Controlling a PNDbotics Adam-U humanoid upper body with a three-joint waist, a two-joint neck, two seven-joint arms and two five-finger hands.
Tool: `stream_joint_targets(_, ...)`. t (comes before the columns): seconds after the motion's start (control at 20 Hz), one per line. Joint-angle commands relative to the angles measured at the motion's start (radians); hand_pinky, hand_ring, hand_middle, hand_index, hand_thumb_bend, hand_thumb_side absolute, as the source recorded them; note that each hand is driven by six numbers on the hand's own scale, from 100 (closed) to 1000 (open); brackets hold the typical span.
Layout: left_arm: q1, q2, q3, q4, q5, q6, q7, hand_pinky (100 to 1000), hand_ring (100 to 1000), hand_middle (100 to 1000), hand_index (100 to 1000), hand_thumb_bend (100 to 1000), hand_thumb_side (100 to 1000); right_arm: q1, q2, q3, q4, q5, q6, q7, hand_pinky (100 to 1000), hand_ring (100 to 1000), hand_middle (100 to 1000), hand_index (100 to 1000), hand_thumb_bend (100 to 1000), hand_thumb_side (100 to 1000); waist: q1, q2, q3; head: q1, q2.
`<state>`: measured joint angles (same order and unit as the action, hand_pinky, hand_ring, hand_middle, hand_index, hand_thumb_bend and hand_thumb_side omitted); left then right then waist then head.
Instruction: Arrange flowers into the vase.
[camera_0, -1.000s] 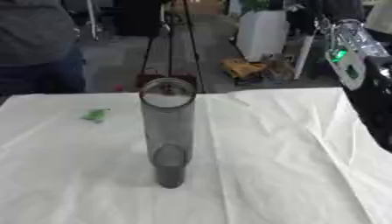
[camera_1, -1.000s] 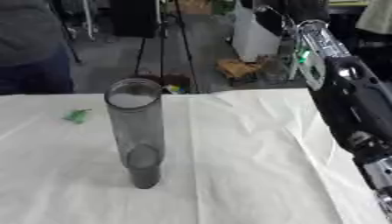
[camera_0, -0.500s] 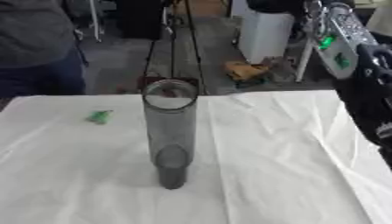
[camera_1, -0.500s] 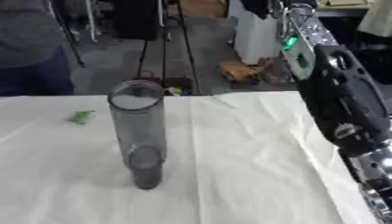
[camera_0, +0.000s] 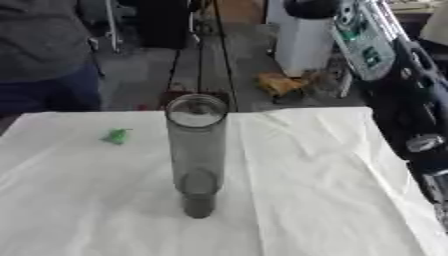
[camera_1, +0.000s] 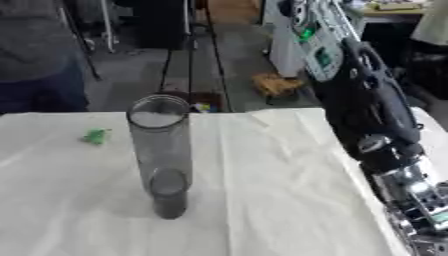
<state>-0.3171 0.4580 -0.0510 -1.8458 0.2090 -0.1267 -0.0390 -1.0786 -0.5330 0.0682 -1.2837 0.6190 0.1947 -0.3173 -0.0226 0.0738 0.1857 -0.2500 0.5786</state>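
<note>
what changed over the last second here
Only the robot's right arm moved: it swung leftward across the right side of both views, its green-lit section shifting inward and up. Nothing was taken hold of or let go; neither hand shows. The tall grey vase stands upright and empty on the white cloth, and the small green thing lies where it was.

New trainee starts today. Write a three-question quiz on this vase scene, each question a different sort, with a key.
1. True or false: the vase lies on its side.
2. What sits on the white cloth to the vase's left? A) small green thing B) red cup C) scissors
3. Fill in: the vase holds ___ flowers.

Key: 1 false, it stands upright. 2 A. 3 no. The right arm shows at the right edge; neither hand can be judged.
</note>
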Motion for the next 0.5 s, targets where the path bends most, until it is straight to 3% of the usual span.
stream_joint_targets(0.05,-0.015,0.016,0.004,-0.009,0.002,0.001,-0.003,567,502,646,703,1000,829,-0.028,0.002,-0.021,-0.056,-0.110,0.009,-0.047,100,100,100,147,100,946,0.005,-0.015,0.004,-0.005,-0.010)
stream_joint_targets(0.5,-0.021,0.008,-0.002,-0.009,0.006,0.002,-0.008,566,502,646,703,1000,831,-0.022,0.040,-0.018,-0.109,-0.323,0.009,-0.145,100,100,100,147,100,951,0.011,-0.020,0.035,-0.015,-0.013)
